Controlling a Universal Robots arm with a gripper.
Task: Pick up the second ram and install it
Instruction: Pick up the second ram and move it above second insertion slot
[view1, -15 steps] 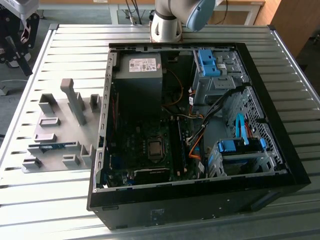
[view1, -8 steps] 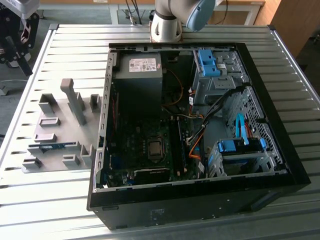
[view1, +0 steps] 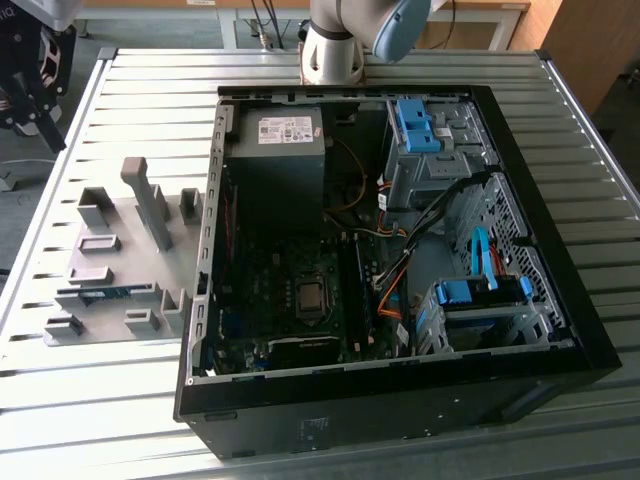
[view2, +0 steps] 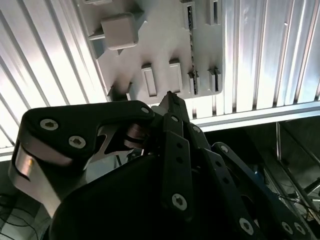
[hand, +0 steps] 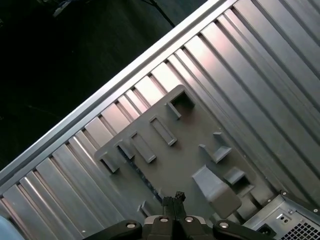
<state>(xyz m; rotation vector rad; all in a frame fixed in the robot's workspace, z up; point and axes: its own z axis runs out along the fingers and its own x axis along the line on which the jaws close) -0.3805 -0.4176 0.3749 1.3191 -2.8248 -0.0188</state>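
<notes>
Hand (hand: 173, 199) hangs high above the tray (hand: 185, 135) in both wrist views, its fingers together with nothing between them, so no grasp of the ram (view1: 105, 292) has been made. The ram lies as a thin blue strip in a long slot near the edge of the tray closest to the exterior camera. It seems to stand on its long edge between grey end blocks, which I judge is meant to keep it square and leave its upper edge free for a pinch from above. Other ribs and blocks rise from the tray around it, and a tall post (view1: 150, 205) stands further back. These are the nearest things that fingers reaching into the slot could knock. The tray rests flat on the ribbed metal table (view1: 120, 400). Just beside the tray, on the exterior view's right of it, lies the open case (view1: 400, 405), its near wall almost touching the tray. Inside are the motherboard (view1: 290, 290), a grey power supply (view1: 280, 150) and loose orange cables (view1: 395, 285). On the side of the case far from the tray sit blue drive clips (view1: 418, 125). From here the cables and the case wall look like the likeliest obstacles to any approach to the board. The arm's base (view1: 335, 45) stands beyond the case, well away from the tray.
</notes>
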